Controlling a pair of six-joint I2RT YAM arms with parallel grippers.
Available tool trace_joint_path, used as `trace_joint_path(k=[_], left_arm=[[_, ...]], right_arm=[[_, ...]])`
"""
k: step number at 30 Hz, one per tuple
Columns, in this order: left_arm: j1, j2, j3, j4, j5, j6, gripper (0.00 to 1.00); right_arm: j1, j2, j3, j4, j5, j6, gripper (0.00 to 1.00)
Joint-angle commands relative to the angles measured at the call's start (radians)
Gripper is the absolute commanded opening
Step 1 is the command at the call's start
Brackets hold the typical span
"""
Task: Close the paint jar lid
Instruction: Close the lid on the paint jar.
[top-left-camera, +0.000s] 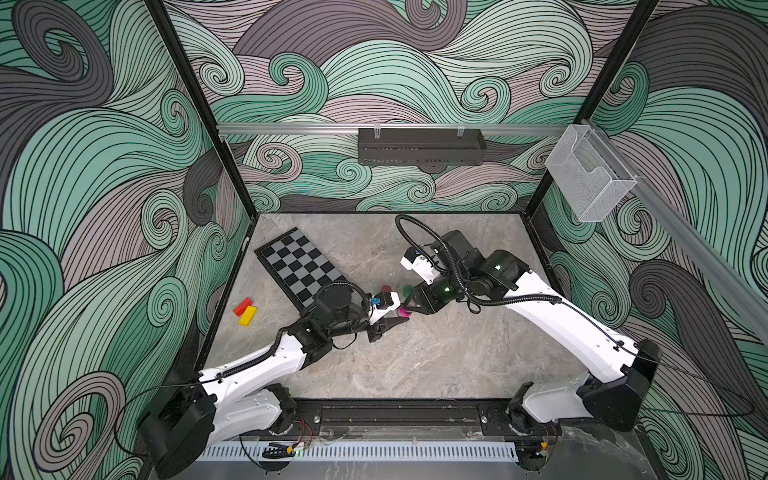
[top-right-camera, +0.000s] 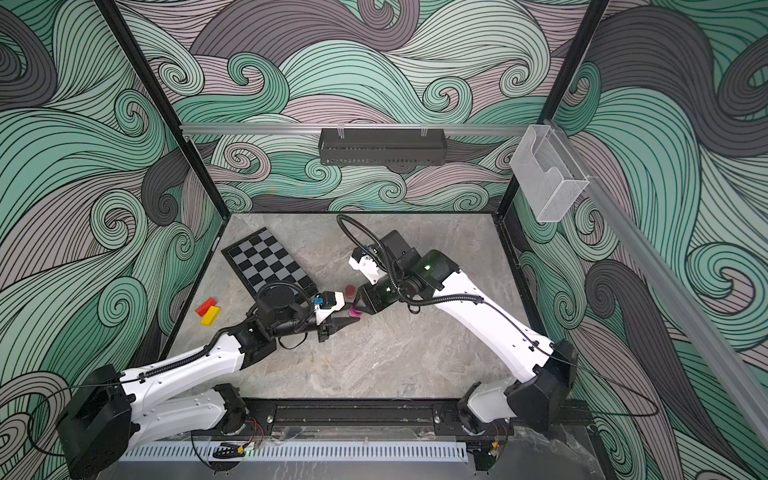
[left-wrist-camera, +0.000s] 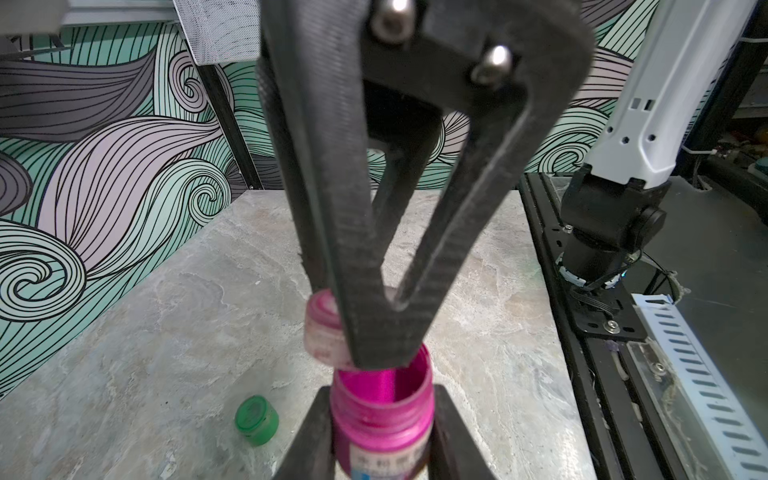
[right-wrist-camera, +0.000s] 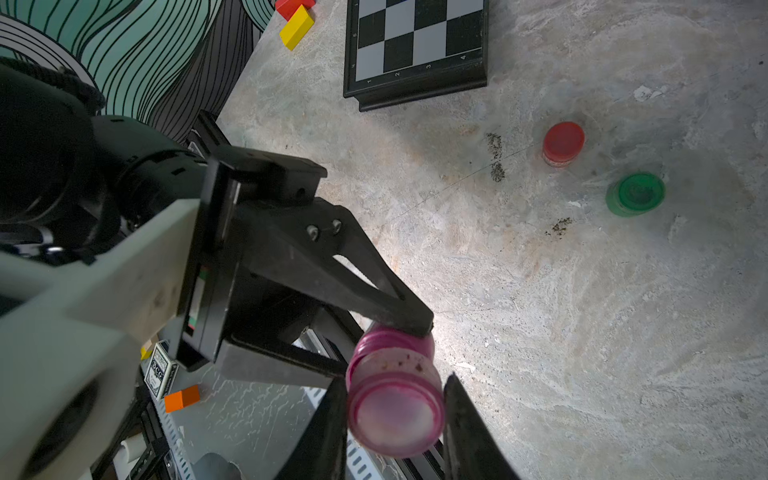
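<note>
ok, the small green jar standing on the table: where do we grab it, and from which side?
Probably from straight above, with the fingers closing across its round side wall. The green jar stands upright and is short and round, so any diameter serves. The red jar stands near it but apart, so keep the fingers off that side.
</note>
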Motion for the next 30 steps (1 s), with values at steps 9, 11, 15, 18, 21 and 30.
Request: trace_joint_path(k=[9,11,15,18,21,30], left_arm=[[0.006,-0.020,0.045,-0.004,0.015,0.026,0.23],[0.006,-0.021,0.046,-0.006,0.017,0.027,0.23],[0.006,-0.015,0.048,-0.007,0.029,0.026,0.22],[0.006,-0.013,0.051,-0.008,0.038,0.026,0.23],[0.006,-0.013,0.052,-0.010,0.045,0.026,0.23],[0.006,-0.010,0.059,-0.015,0.059,0.026,0.23]], right_arm=[[0.027,0.044,0.023,-0.007,0.008,-0.053,0.33],[0.032,0.050,0.024,-0.007,0.004,-0.060,0.34],[0.043,0.062,0.032,-0.008,0.002,-0.073,0.33],[0.047,0.071,0.040,-0.007,0.004,-0.084,0.33],[0.049,0.083,0.051,-0.016,0.005,-0.099,0.33],[0.055,0.093,0.065,-0.015,-0.028,-0.123,0.32]])
